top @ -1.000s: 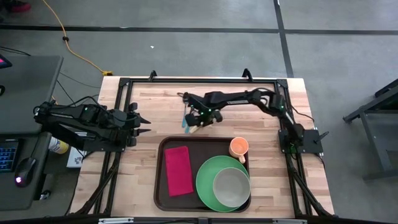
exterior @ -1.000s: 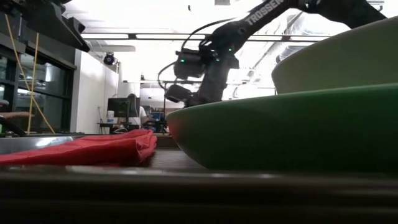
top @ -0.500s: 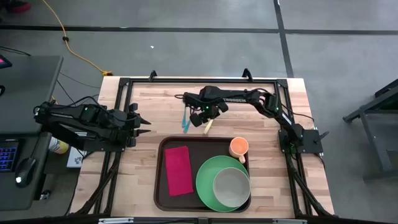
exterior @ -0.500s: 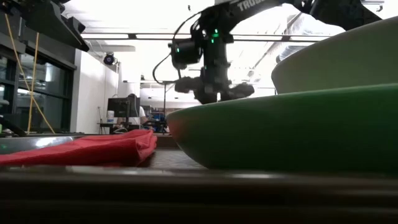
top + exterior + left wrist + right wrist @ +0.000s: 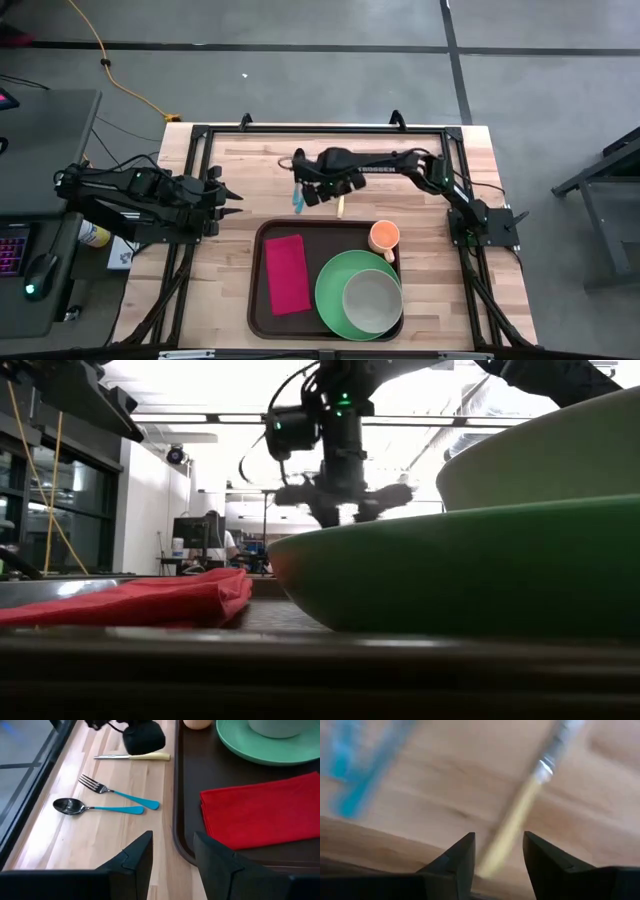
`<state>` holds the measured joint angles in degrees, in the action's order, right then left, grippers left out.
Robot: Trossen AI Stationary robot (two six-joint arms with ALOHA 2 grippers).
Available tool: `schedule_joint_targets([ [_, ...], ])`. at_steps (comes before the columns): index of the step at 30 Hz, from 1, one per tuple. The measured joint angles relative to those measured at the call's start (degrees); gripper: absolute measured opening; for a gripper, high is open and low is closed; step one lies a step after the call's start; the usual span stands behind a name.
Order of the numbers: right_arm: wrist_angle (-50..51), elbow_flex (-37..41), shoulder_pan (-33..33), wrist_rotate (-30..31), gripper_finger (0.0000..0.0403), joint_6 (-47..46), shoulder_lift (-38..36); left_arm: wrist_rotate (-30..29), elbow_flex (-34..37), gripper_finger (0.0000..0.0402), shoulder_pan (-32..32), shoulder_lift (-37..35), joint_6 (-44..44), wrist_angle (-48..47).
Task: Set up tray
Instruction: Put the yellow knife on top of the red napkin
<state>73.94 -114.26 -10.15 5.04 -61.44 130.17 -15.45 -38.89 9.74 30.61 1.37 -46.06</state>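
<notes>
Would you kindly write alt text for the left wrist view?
A fork, a spoon and a yellow-handled knife lie on the wooden table, beside a dark brown tray holding a red napkin and green plate.

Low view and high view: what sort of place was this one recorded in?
Probably a robotics lab or workshop: a pale wooden table in a black metal frame on a grey concrete floor, with a yellow cable trailing across it, and computer screens behind.
</notes>
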Motion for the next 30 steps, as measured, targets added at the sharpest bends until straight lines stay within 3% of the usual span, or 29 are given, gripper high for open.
schedule_joint_targets([
  [11,0.26,2.76,0.3,1.33,0.0214,-4.18,-0.09,1.1,0.0,0.0172,0.01,0.0,-1.11,-0.44],
  [26,0.63,2.73,-3.49,1.15,0.0216,-0.79,-0.09,1.82,0.0,0.0172,0.02,0.0,-1.22,-0.66],
  [30,-2.89,6.49,-3.45,-2.17,0.0216,-1.41,-0.22,1.84,0.0,0.0172,0.01,-0.01,-1.57,-0.66],
])
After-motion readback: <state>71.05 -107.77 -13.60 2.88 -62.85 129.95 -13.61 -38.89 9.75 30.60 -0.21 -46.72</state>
